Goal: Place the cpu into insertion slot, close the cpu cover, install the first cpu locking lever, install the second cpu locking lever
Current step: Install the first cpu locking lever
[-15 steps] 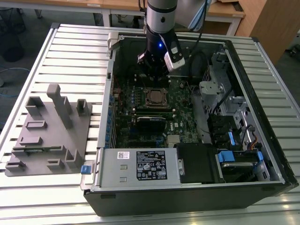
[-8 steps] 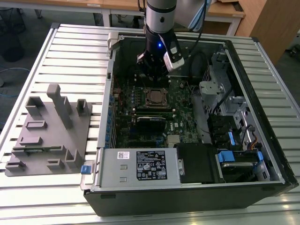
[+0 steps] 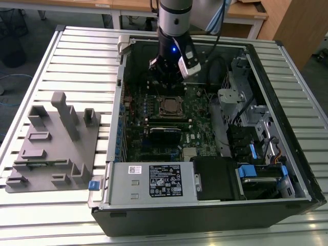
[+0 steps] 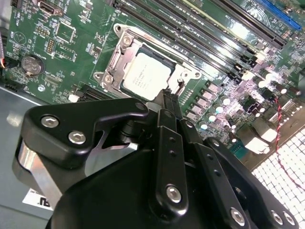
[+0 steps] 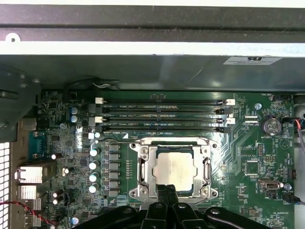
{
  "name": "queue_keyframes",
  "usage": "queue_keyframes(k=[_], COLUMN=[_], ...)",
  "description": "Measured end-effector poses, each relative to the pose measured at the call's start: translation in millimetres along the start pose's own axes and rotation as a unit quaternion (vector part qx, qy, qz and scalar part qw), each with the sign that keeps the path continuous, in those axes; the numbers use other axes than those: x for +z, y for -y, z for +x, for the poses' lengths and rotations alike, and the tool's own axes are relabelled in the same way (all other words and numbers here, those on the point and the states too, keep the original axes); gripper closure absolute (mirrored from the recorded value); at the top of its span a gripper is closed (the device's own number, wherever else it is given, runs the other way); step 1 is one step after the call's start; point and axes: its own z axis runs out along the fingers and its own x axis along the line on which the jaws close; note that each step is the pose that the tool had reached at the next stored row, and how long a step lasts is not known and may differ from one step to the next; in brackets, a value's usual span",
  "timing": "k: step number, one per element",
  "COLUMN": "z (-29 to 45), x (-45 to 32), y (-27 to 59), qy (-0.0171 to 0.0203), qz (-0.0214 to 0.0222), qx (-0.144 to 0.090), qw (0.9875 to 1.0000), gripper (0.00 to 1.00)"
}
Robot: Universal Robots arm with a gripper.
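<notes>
My hand [image 5: 167, 190] has its two fingers pressed tight together, and I see nothing between them. In both wrist views the fingertips sit right at the edge of the slot [image 5: 136, 192]. A thin wire lever [image 4: 180, 86] is just beside them. I cannot tell if they touch it.

The cpu [image 5: 174, 167] lies flat in the slot. The cover [image 5: 202, 160] lies down over it, and the cpu's grey top shows through the square hole.

In the exterior view, the arm [image 3: 174, 20] comes down from the upper middle of the frame into the open case [image 3: 205, 210]. The hand hangs just above the slot, on the green board [image 3: 200, 128].

The case rests on a counter [image 3: 77, 56] made of long metal slats. A grey tray [image 3: 51, 138] with upright blocks lies on the counter at the exterior view's left, just beside the case. Wooden desks [image 3: 246, 13] stand along the top of the frame.
</notes>
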Motion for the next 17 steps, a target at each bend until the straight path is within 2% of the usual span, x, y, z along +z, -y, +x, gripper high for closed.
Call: queue_keyframes(k=[6,14,17], z=[9.3,30.5,35.3], x=[0.0,-0.1,-0.2], y=[0.1,0.4,0.5], qy=[0.0,0.0007,0.0009], qz=[0.0001,0.0,0.0], qx=[0.0,0.0,0.0], qw=[1.0,1.0,1.0], gripper=[0.9,0.9,0.9])
